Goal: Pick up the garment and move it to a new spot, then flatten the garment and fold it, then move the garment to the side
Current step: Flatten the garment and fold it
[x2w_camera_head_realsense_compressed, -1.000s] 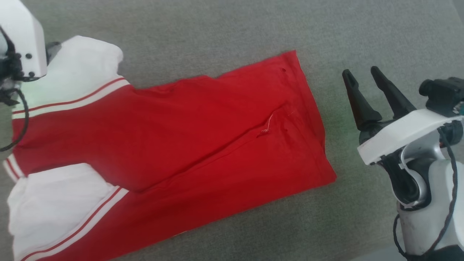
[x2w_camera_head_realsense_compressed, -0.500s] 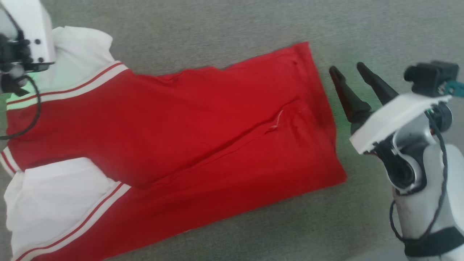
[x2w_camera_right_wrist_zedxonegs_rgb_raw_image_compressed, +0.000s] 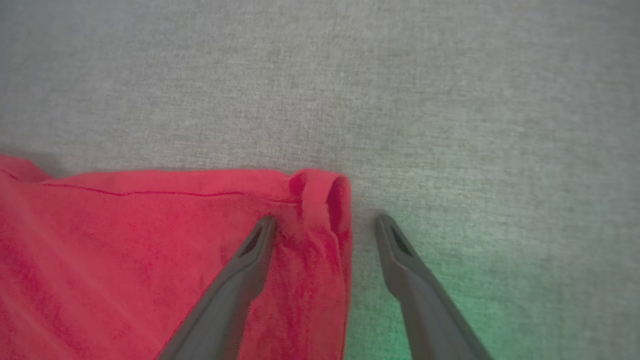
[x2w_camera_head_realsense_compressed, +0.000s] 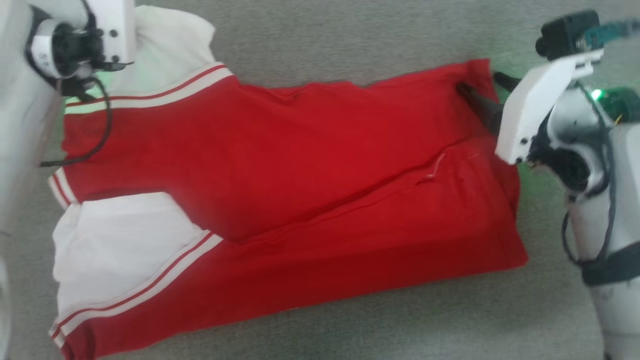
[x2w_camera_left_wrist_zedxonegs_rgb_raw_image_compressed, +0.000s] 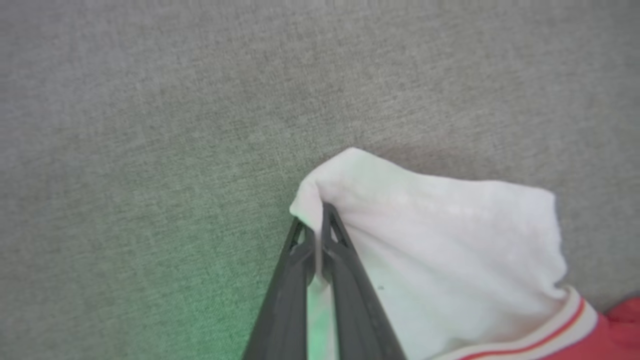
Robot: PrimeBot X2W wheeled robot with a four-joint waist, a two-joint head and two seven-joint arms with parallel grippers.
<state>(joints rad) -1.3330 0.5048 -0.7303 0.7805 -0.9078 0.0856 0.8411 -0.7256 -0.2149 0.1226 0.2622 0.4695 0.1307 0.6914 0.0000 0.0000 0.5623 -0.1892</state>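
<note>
Head view: left claw [x2w_camera_left_wrist_zedxonegs_rgb_raw_image_compressed: 318, 222], tips behind its wrist, grips garment [x2w_camera_head_realsense_compressed: 300, 160] sleeve; right claw [x2w_camera_right_wrist_zedxonegs_rgb_raw_image_compressed: 326, 219] spread.

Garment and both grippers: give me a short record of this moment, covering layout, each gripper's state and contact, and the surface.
item: garment, red body with a long crease, white sleeves toward the robot's left
surface: grey fabric surface, garment lying on it
left: left gripper shut on the edge of a white sleeve
right: right gripper open, straddling the red hem corner, one finger over cloth, the other over the surface
</note>
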